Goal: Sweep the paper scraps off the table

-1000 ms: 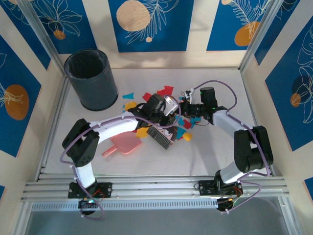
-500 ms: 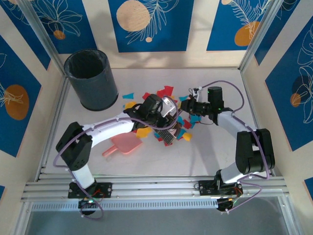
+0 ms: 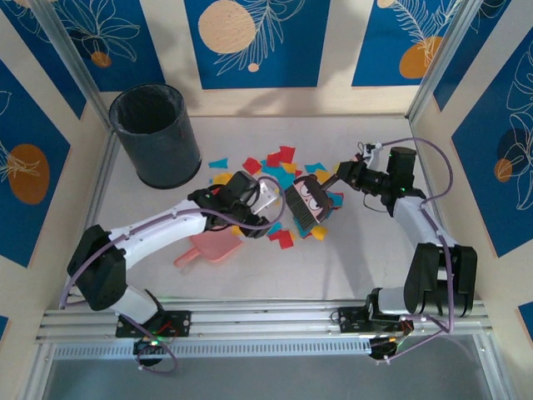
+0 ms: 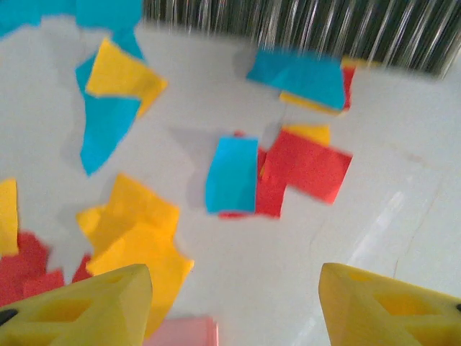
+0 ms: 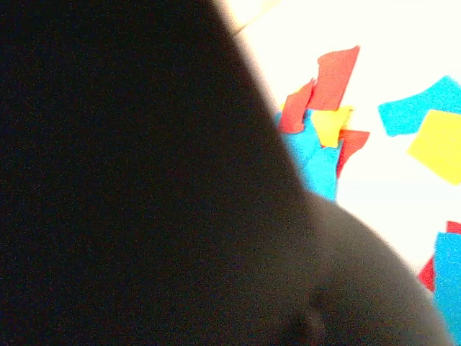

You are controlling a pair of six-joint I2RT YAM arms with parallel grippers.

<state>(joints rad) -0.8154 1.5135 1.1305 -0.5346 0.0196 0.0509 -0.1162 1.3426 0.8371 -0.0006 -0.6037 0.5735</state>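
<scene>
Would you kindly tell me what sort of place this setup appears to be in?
Most likely a robot test cell, not a home: a pale table framed by aluminium rails, printed blue-and-cream wall panels boxing it in, and staged props: paper scraps, a brush, a pink dustpan and a dark bin.

- Waste bin [image 3: 154, 133]: dark, round, upright, open-topped with a dark liner; far left corner.
- Dustpan [image 3: 215, 246]: pink plastic, lying flat, near and left of centre, handle pointing near-left; partly covered from above.
- Brush [image 3: 305, 212]: black bristles, tilted, at centre, right of the dustpan and apart from it.
- Walls [image 3: 258, 42]: blue-and-cream panels with leaf and orange-disc pattern.
</scene>
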